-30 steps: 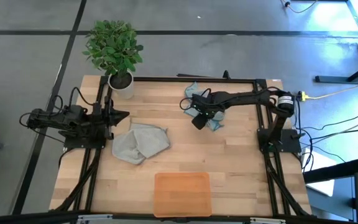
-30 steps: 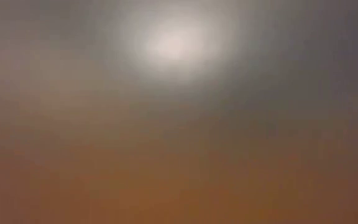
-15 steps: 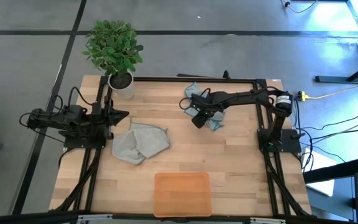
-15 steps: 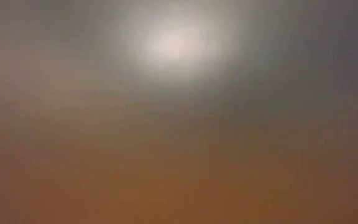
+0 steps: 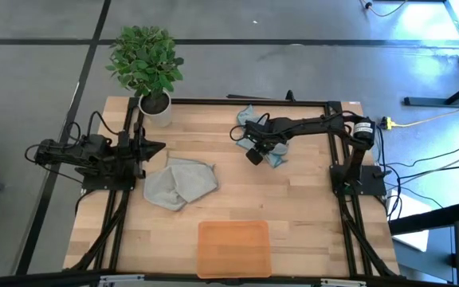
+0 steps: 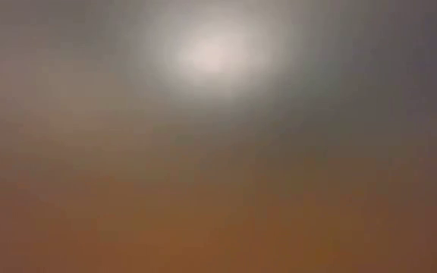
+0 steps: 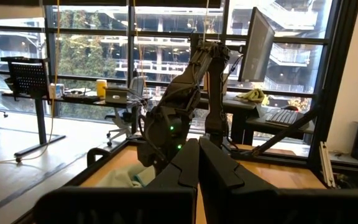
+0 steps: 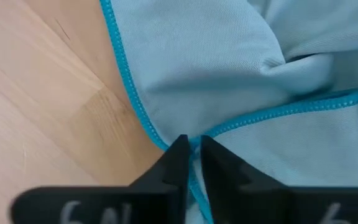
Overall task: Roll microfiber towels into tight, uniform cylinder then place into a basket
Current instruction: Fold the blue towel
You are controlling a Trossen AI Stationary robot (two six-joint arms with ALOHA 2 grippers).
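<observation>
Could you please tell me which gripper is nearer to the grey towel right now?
The left. The left gripper sits just beyond the grey towel at the table's left edge, not touching it. The right gripper is farther off, fingers pinching the blue towel.

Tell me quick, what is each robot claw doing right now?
Left gripper: shut, holding nothing, waiting at the table's left edge.
Right gripper: shut on the blue towel, pinching its stitched edge at the far side of the table.
</observation>
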